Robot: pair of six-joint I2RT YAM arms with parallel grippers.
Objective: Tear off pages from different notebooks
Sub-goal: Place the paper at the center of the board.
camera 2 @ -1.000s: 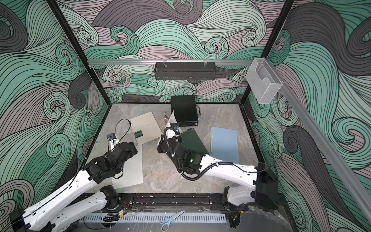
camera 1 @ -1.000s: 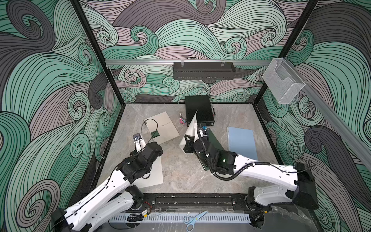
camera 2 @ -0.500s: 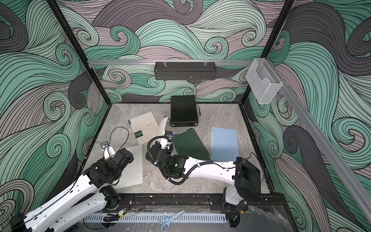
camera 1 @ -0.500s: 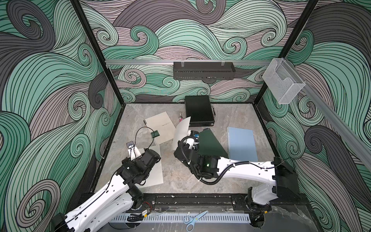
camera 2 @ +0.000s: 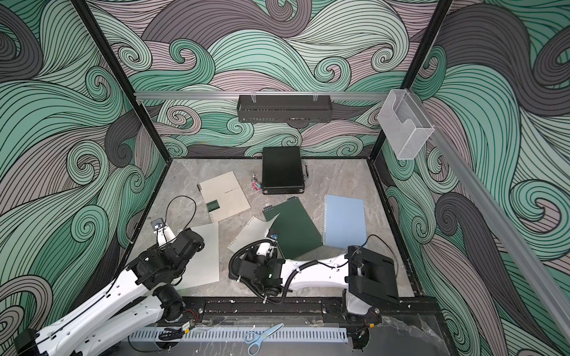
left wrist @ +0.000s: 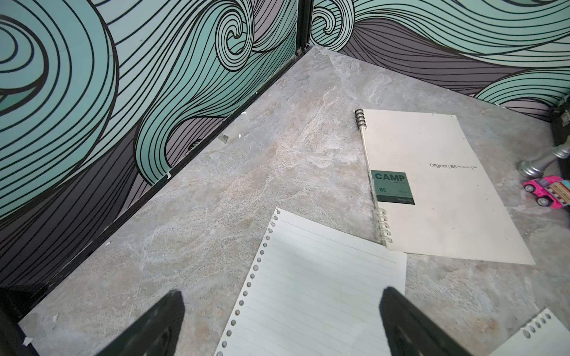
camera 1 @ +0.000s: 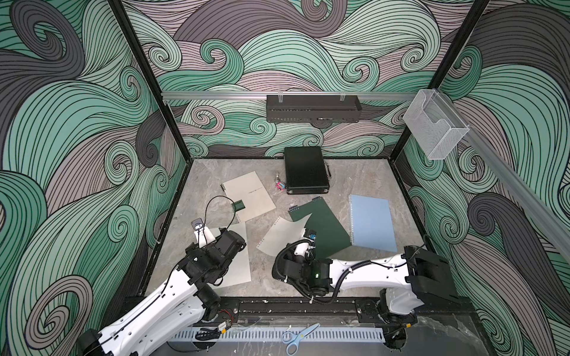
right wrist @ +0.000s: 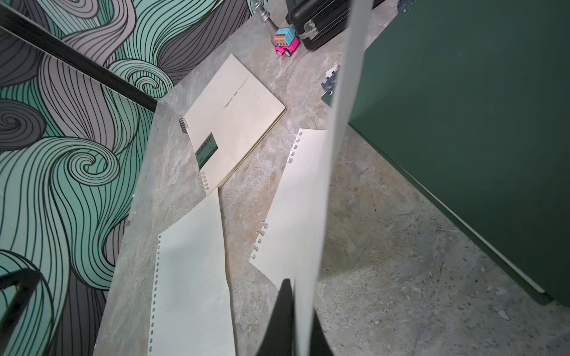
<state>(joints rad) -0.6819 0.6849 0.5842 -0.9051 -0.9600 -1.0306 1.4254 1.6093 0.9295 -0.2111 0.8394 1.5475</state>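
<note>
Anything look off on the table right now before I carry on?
Nothing spilled or damaged. The dark green notebook lies skewed. The loose page beside it has one side lifted off the table, pinched in the right tool, not flat like the other page near the beige notebook.

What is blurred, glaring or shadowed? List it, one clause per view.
Right wrist: the page, edge-on near the lens, smears into a pale out-of-focus band; left wrist: the left gripper looks soft, the beige notebook print sharp; both top views: evenly lit, no glare, faint shadows on the table.
</note>
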